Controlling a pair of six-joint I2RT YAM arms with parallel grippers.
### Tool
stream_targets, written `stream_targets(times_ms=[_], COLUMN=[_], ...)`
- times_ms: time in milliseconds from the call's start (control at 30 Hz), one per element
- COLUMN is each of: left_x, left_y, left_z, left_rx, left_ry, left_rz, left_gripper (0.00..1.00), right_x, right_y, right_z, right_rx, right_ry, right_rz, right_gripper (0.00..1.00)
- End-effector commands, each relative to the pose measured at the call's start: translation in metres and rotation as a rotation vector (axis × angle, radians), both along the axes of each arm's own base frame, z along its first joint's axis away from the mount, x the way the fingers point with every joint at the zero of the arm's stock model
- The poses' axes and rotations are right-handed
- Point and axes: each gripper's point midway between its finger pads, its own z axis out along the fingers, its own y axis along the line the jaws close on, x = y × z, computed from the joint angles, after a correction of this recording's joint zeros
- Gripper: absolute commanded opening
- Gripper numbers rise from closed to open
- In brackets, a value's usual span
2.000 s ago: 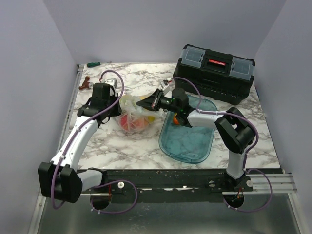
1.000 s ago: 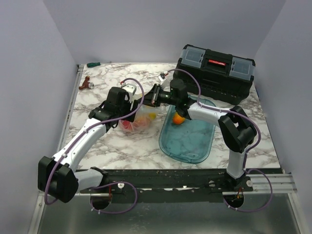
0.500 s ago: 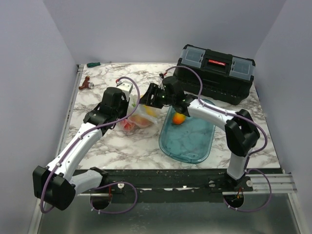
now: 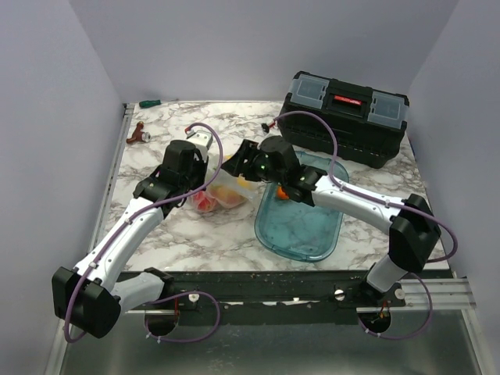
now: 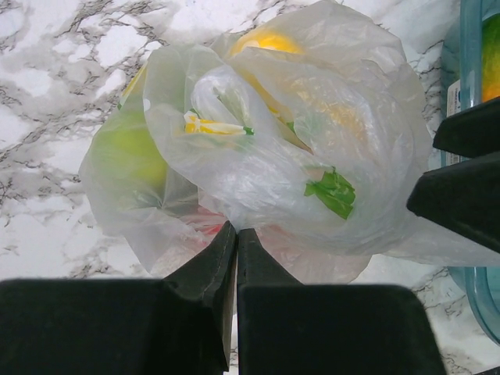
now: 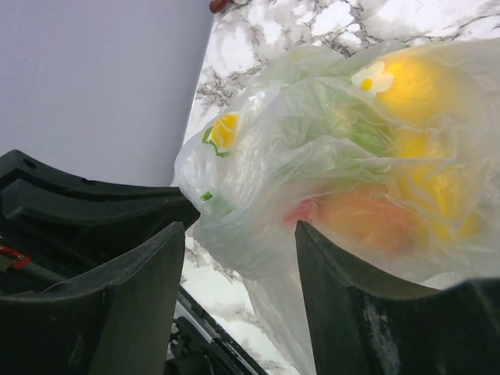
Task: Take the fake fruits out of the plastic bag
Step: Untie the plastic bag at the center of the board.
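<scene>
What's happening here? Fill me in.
The left gripper is shut on the edge of the plastic bag. The right gripper, jaws open, is up against the bag's other side. Several fake fruits sit inside the bag; one orange fruit lies in the blue tray.

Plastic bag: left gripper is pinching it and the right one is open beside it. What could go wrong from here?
The left gripper pinches only a thin fold of the plastic bag; it may slip or tear. The open right gripper faces unbroken film, so closing could just bunch the bag.
</scene>
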Motion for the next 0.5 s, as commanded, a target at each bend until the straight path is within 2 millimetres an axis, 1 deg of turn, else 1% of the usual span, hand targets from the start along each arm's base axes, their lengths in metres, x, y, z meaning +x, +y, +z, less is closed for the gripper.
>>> stream_targets(times_ms=[0, 100, 167, 333, 367, 400, 467], left_x=[0.000, 0.000, 0.000, 0.000, 0.000, 0.000, 0.000], left_y=[-0.007, -0.007, -0.007, -0.007, -0.006, -0.006, -0.004], left_z=[0.005, 0.007, 0.007, 0.009, 0.009, 0.010, 0.011], left_rx=[-0.042, -0.046, -0.046, -0.049, -0.049, -0.050, -0.049], left_ry=[-0.022, -0.025, -0.027, -0.030, -0.031, -0.034, -0.041], left_rz=[-0.016, -0.018, -0.016, -0.013, -0.011, -0.011, -0.002], left_gripper=[0.00, 0.00, 0.00, 0.00, 0.00, 0.00, 0.00], right_x=[-0.003, 0.002, 0.001, -0.009, -0.008, -0.007, -0.006], right_y=[0.015, 0.015, 0.016, 0.020, 0.020, 0.020, 0.020], right_z=[-0.005, -0.021, -0.022, -0.025, -0.027, -0.030, -0.027], right_rx=[0.004, -0.096, -0.114, -0.158, -0.164, -0.170, -0.176], right_ry=[-0.015, -0.005, -0.017, -0.044, -0.045, -0.045, -0.056], right_rz=[-0.032, -0.046, -0.041, -0.035, -0.037, -0.039, -0.041], right_gripper=[0.58, 0.53, 0.52, 0.52, 0.51, 0.45, 0.29])
